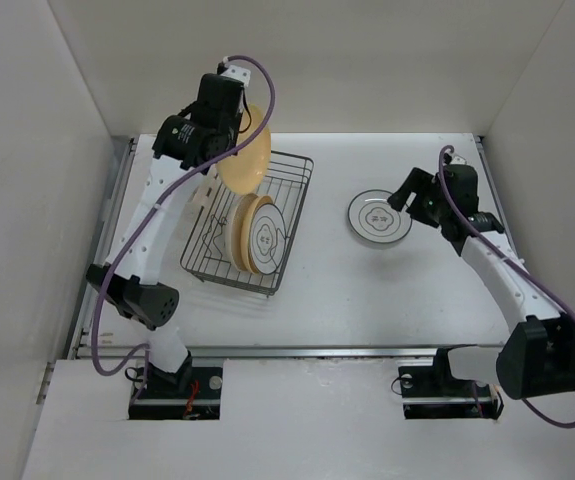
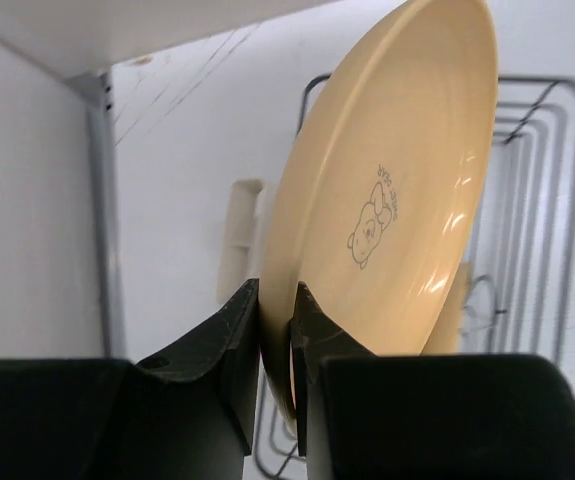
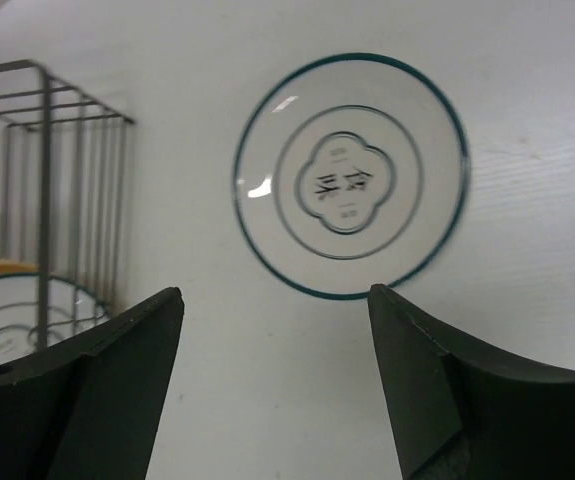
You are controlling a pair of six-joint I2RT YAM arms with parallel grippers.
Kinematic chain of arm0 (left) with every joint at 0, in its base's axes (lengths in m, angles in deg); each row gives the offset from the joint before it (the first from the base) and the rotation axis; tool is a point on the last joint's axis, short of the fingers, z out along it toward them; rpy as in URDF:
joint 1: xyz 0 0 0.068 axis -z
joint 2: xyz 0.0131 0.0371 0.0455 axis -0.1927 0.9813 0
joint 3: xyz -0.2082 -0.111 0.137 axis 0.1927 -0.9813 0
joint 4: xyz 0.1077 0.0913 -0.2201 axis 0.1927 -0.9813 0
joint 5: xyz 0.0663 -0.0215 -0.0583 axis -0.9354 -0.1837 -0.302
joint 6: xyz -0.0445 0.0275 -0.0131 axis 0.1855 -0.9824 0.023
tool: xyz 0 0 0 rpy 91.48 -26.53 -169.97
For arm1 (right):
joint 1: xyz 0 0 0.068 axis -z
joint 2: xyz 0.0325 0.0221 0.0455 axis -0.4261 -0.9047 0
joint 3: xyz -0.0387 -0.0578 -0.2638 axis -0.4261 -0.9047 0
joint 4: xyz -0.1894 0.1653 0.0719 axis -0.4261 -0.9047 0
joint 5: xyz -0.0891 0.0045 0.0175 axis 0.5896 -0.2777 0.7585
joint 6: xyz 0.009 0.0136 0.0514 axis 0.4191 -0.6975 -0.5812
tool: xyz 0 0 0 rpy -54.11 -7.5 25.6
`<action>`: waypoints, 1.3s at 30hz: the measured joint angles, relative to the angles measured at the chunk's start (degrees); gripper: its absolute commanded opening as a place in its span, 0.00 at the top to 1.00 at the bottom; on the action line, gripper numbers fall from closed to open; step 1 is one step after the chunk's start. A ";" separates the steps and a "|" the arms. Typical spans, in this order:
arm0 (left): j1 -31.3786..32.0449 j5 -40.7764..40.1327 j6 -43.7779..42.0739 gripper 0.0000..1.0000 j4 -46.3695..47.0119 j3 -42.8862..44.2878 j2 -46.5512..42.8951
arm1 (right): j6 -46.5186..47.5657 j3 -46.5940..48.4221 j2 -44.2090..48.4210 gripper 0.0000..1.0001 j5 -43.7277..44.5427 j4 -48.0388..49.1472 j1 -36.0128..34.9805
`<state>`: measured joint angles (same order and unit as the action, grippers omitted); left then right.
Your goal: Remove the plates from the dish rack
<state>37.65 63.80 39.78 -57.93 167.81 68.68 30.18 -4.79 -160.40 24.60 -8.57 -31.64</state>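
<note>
Left pincer [image 2: 275,312] pinching rim of round yellow-tan plate [image 2: 387,200], plate upright, dark wire dish rack [image 1: 297,195] beneath pincer. Right pincer [image 3: 275,300] spread; round white dark-rimmed plate [image 3: 352,175] flat on worktop [image 3: 527,300] just ahead.

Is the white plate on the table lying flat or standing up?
Lying flat. The white plate shows its whole round face from above, resting on the table; the right claw is open.

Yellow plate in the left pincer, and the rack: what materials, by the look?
Yellow plate: glossy, sharp highlights, printed bear; glazed ceramic or melamine, cannot tell which. Dish rack: thin dark wire, dull finish, probably coated metal.
</note>
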 measured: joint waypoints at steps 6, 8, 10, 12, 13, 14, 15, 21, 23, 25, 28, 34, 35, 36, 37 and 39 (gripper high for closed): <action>0.02 12.28 5.11 1.00 4.63 2.89 -0.04 | 1.25 0.00 1.49 0.17 -11.67 5.68 -0.81; -0.04 18.21 7.63 1.00 5.42 4.17 1.25 | 0.94 0.00 1.51 0.17 -14.86 7.78 -1.18; -0.39 24.44 10.32 1.00 5.88 5.11 3.13 | 0.04 0.00 1.51 0.17 -17.57 9.75 -1.25; -0.42 30.75 12.39 1.00 6.40 5.18 5.16 | -1.16 -0.13 1.51 0.17 -19.89 12.07 -1.53; -0.42 33.68 13.18 1.00 6.67 4.66 6.08 | -1.90 -0.59 1.51 0.17 -21.00 13.88 -1.64; -0.39 36.24 13.70 1.00 6.80 3.76 6.84 | -2.60 -1.16 1.55 0.17 -21.94 15.56 -1.92; -0.35 38.05 13.90 1.00 6.67 2.95 7.50 | -3.37 -2.01 1.62 0.17 -22.64 17.20 -2.19; 0.20 45.79 14.45 1.00 5.38 -1.11 10.75 | -7.19 -7.43 1.73 0.21 -22.27 22.34 -5.66; 0.37 47.84 14.78 1.00 5.42 -1.62 11.13 | -8.07 -7.48 0.57 0.25 -20.57 22.58 -6.84; 0.37 49.92 15.17 1.00 5.49 -1.86 11.13 | -8.68 -7.48 -1.22 0.39 -19.02 22.69 -7.65; 0.39 51.17 15.32 1.00 6.10 -2.38 11.13 | -9.75 -7.50 -3.80 0.69 -18.56 23.17 -8.26; -0.39 50.66 14.60 0.86 5.38 -5.11 11.13 | -12.94 -7.48 -4.24 1.00 -17.84 24.44 -8.68; -0.33 50.27 14.36 0.80 5.31 -5.11 11.13 | -13.16 -7.48 -4.22 1.00 -17.53 24.39 -8.74; -0.22 50.01 14.29 0.79 5.22 -5.11 11.08 | -13.33 -7.48 -4.17 1.00 -17.07 24.28 -8.79; -0.04 49.55 14.21 0.79 4.96 -5.09 11.08 | -13.14 -7.48 -4.15 1.00 -16.65 24.09 -8.85; 0.13 48.41 13.75 0.76 4.20 -5.11 11.08 | -13.09 -7.48 -4.07 1.00 -15.54 22.69 -8.96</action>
<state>37.79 112.21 53.53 -53.74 162.70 79.76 17.08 -12.26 -164.47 9.06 14.12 -40.60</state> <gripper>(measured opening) 0.207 0.058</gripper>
